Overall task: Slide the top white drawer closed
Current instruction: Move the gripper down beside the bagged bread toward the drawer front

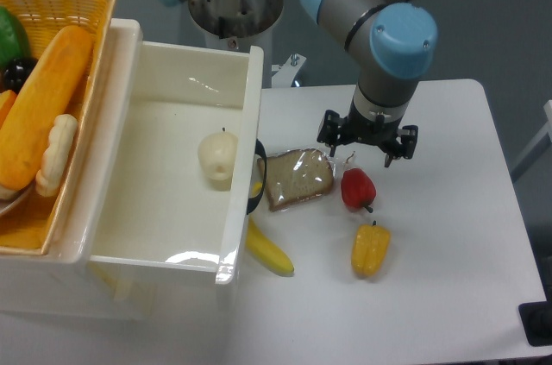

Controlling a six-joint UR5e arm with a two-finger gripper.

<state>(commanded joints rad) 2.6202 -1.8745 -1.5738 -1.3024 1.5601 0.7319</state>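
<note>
Woven yellow basket (86, 11) sits at the far left on top of the cabinet, filled with toy food. Just right of it, the top white drawer (129, 149) stands pulled out over the white table (448, 279). Its open cavity faces up, its long axis runs far to near, and its front panel points right toward the table's middle. A pale pear (217, 156) lies inside it, near the front panel. The black curved handle (258, 177) on that panel almost touches a bagged slice of bread (298, 179). A banana (268, 249) pokes out from below the drawer front. Further right lie a red pepper (357, 189) and, nearer the camera, a yellow pepper (370, 248). Above the red pepper hangs the gripper (367, 146), fingers spread apart and holding nothing, well right of the drawer.
</note>
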